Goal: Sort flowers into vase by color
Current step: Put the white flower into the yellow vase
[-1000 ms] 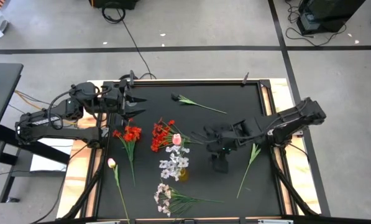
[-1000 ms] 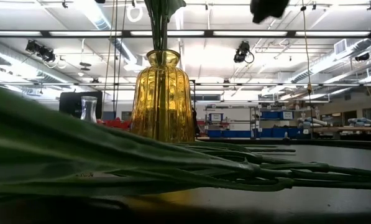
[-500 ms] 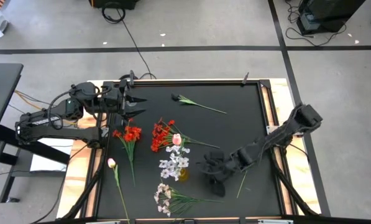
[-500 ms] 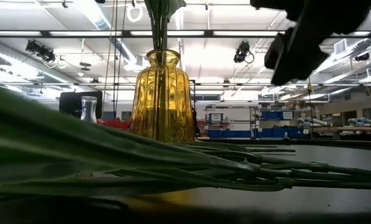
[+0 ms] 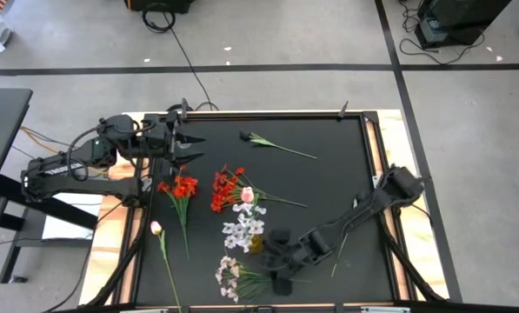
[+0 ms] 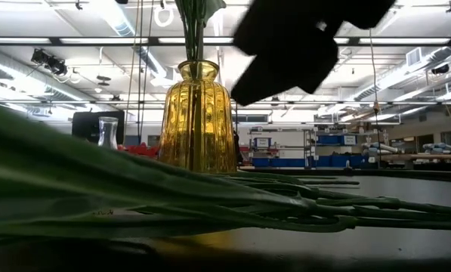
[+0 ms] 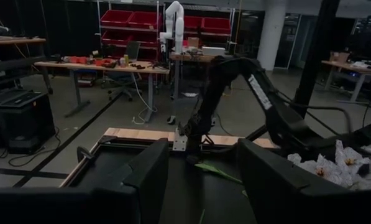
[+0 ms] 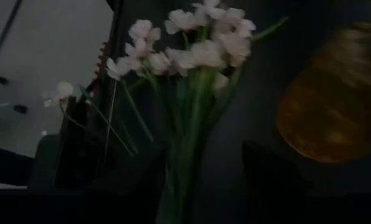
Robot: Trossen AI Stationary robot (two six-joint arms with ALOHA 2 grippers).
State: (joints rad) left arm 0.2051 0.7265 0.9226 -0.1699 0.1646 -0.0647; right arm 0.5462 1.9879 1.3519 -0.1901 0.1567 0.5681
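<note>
A yellow glass vase (image 5: pixel 256 243) (image 6: pixel 197 121) stands mid-table with white-lilac sprays and a pink tulip (image 5: pixel 246 209) in it. A loose white-lilac spray (image 5: pixel 233 276) (image 8: pixel 191 50) lies flat near the table's near edge. Red clusters (image 5: pixel 182 186) (image 5: pixel 227 186) and a pink tulip (image 5: pixel 157 229) lie on the table's left half. My right gripper (image 5: pixel 276 265) (image 8: pixel 201 186) is open and hovers over the loose spray's stems (image 8: pixel 184 162), one finger on either side, touching nothing. My left gripper (image 5: pixel 188 144) (image 7: pixel 204 186) waits open at the far-left corner.
A green leafy stem with a dark flower head lies near the far edge (image 5: pixel 279 146), and a bare one on the right (image 5: pixel 346 242). The vase (image 8: pixel 334 106) stands close beside my right gripper. In the low view, green stems (image 6: pixel 210 204) fill the foreground. Wooden table borders (image 5: pixel 389 148) frame the black mat.
My right gripper has swung from the middle of the table toward the near edge and leftward, past the vase, ending over the loose white-lilac spray's stems. In the low view it looms larger. The flowers and the vase have stayed in place.
</note>
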